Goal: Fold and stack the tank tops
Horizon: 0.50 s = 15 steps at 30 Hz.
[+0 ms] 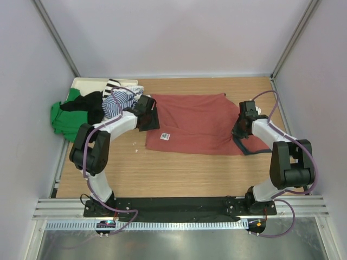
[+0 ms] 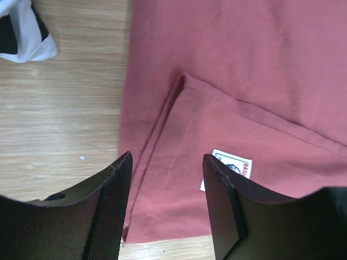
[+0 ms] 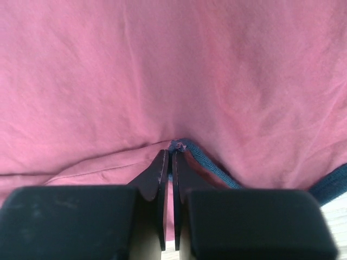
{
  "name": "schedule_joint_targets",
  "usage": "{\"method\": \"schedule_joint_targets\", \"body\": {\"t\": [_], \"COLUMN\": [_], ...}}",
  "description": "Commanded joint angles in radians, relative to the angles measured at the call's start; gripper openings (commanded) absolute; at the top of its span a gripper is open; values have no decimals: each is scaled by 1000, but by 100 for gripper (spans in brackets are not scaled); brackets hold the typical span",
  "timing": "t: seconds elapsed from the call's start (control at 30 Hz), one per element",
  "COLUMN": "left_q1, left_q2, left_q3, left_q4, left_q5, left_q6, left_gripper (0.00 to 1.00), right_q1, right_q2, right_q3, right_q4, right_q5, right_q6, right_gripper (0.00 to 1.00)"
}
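A brick-red tank top (image 1: pixel 198 124) lies spread flat in the middle of the table, with a white label (image 1: pixel 165 136) near its front left corner. My left gripper (image 1: pixel 147 116) hovers open over its left hem (image 2: pixel 162 124), fingers apart above the cloth, the label (image 2: pixel 227 168) beside the right finger. My right gripper (image 1: pixel 241 129) is at the garment's right side, shut on its dark blue-grey trim (image 3: pixel 217 168), which bunches at the fingertips (image 3: pixel 162 162). A navy-and-white striped tank top (image 1: pixel 116 100) lies in the pile at the back left.
A pile of green (image 1: pixel 65 116), black (image 1: pixel 87 105) and striped clothes sits on a white tray (image 1: pixel 87 82) at the back left. A corner of black-and-white cloth (image 2: pixel 27 32) shows near the left gripper. A dark strap (image 1: pixel 249 147) trails off the red top's front right.
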Motion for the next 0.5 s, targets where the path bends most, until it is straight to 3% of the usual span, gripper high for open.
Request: {"method": "schedule_joint_targets", "body": {"t": [0.0,0.23,0.47], "left_q1": [1,3,0], "left_q2": [8,66,134], "left_q3": [38,127,194], "left_q4": [-12,-7,-27], "left_q5": [-53,-16,-13], "left_q6": [11,-6,9], "left_gripper": [56,58,48], "right_q1": [1,0,0], "right_q2": [-6,-3,0], "right_q3": [25,28,25], "right_q4": [47,53,59], "right_q5": [17,-9,-17], "right_q6": [-2,-7,-10], "right_gripper": [6,5,5]}}
